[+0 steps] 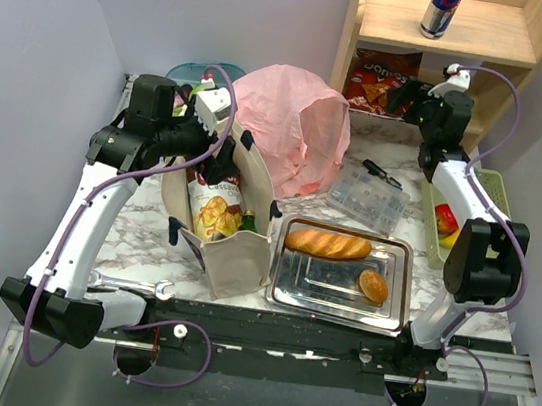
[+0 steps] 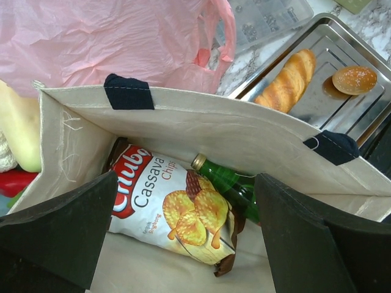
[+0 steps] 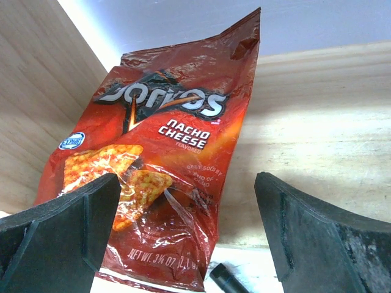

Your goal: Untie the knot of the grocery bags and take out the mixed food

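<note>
Status: partway.

Pink bag [image 1: 291, 130] sits at back-centre of the tabletop [image 1: 135, 234], puffed up, contents hidden. Knot: no tied bow seen. One handle loop [image 2: 225, 43] hangs free in L wrist view, so prob. undone, not certain.

Tote [image 1: 233, 258] stands open in front of pink bag, just beside tray [image 1: 324, 289]. Inside: cassava chips [image 2: 165, 204] lying flat, green bottle [image 2: 227, 183] beside them by the far wall. Both left to take out.

Out already, by the look: Doritos [image 3: 156, 159] upright in lower bay of shelf [image 3: 317, 134]; red + yellow food [image 1: 445, 224] in green basket [image 1: 500, 190] at R edge.

L fingers [image 2: 61, 232] spread wide, empty, above tote mouth. R fingers [image 3: 61, 232] spread wide, empty, facing Doritos, not touching.

Around: baguette [image 1: 328, 243] + bun [image 1: 374, 285] on tray, clear box [image 1: 368, 198], wrench [image 1: 128, 286] at near edge, can [image 1: 441, 10] on shelf top.

In the way: soft tote walls lean inward. Chips lie beside the bottle, so either could come first.
</note>
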`<state>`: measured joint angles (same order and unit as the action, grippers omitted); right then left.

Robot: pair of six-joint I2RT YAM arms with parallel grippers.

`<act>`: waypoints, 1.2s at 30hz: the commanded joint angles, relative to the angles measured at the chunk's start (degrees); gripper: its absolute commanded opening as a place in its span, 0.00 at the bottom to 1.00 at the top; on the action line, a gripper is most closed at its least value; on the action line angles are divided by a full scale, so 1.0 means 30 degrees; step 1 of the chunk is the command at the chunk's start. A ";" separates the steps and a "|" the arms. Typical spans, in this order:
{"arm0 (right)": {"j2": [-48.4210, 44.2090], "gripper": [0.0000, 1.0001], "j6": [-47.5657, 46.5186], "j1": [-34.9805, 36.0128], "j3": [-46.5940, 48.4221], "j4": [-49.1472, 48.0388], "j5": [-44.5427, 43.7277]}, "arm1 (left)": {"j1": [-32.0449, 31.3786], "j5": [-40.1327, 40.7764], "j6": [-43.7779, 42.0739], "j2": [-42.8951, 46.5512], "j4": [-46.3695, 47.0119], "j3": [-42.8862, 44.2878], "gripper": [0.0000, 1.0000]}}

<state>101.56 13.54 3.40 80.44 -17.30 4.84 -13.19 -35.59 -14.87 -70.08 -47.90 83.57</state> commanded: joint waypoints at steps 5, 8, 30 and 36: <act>-0.2518 1.00 -0.1535 0.0107 -0.0398 0.0638 0.1426 | 0.0090 0.1037 -0.3845 0.0060 -0.0708 0.0949 0.94; -0.3864 1.00 -0.1996 0.0075 -0.0427 0.2795 0.3920 | 0.0063 0.1082 -0.7321 -0.0648 -0.3221 0.1928 0.92; -0.7808 1.00 -0.2515 0.0098 -0.2653 0.7184 0.5437 | -0.3600 0.9114 -2.6860 -0.5201 -0.1573 -0.6323 0.99; -0.8217 1.00 -0.3066 0.0096 -0.3017 0.7003 0.5041 | -0.3771 0.9590 -2.6133 -0.5497 0.2309 -0.7581 0.83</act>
<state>79.18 6.31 3.44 71.88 3.22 20.62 -24.08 -10.59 -91.70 -86.11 -50.76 63.42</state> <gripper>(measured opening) 0.998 0.931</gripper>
